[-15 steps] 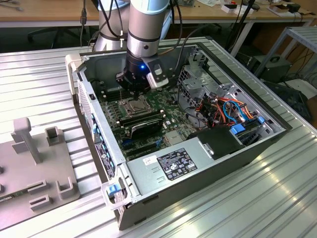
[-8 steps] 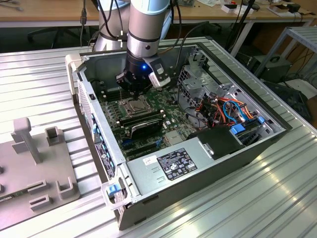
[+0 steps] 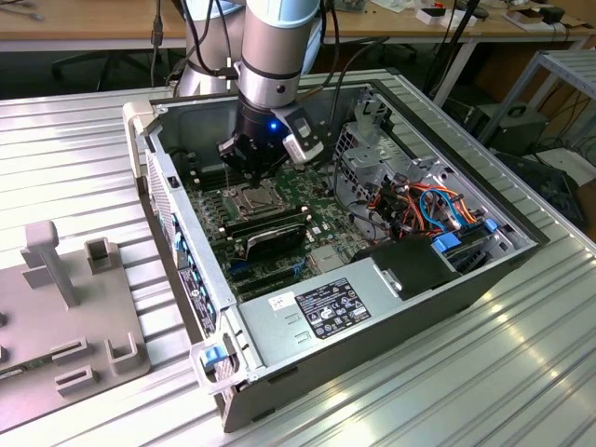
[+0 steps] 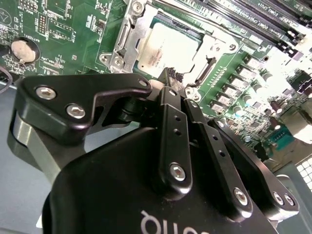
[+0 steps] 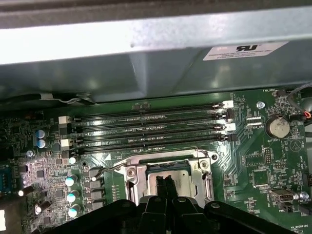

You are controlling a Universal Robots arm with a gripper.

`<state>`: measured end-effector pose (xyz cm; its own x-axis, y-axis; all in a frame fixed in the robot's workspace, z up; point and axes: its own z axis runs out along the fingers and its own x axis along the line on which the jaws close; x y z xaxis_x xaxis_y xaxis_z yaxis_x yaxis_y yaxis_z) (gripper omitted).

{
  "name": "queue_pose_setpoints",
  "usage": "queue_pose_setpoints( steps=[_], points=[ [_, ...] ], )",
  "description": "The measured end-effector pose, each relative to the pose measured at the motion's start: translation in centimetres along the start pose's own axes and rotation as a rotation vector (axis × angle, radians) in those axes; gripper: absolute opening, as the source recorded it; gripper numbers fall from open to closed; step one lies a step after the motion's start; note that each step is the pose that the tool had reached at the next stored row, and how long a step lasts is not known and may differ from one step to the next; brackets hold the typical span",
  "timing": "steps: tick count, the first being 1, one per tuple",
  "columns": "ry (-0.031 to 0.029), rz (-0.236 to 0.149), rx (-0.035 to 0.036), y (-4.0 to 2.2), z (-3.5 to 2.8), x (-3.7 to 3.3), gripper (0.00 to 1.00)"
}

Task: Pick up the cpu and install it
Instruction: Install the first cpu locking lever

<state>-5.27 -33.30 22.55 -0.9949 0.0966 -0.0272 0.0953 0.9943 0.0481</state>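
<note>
Exterior view: the gripper [image 3: 252, 172] hangs inside the open computer case [image 3: 503, 270], just above the socket [image 3: 253, 198] on the motherboard [image 3: 321, 209].
Second wrist view: the cpu [image 4: 168, 48] lies flat in the socket [image 4: 127, 36], just ahead of the fingertips [image 4: 168, 78]; the fingers are pressed together with nothing between them.
First wrist view: the closed fingers [image 5: 161, 184] stand over the cpu [image 5: 183, 183], memory slots [image 5: 146, 129] beyond.
Step, as I judge it: the chip looks seated, so placing is done.
Next move calls for: a straight lift clear, without nudging the chip.
</note>
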Motion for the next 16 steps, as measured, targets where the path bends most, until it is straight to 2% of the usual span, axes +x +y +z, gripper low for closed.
queue_pose_setpoints(
  steps=[14,16],
  points=[
    [0.0,-0.002,0.0,0.03,0.0,0.01,0.11],
    [0.0001,-0.002,-0.0001,0.04,-0.15,0.0,0.11]
  ],
)
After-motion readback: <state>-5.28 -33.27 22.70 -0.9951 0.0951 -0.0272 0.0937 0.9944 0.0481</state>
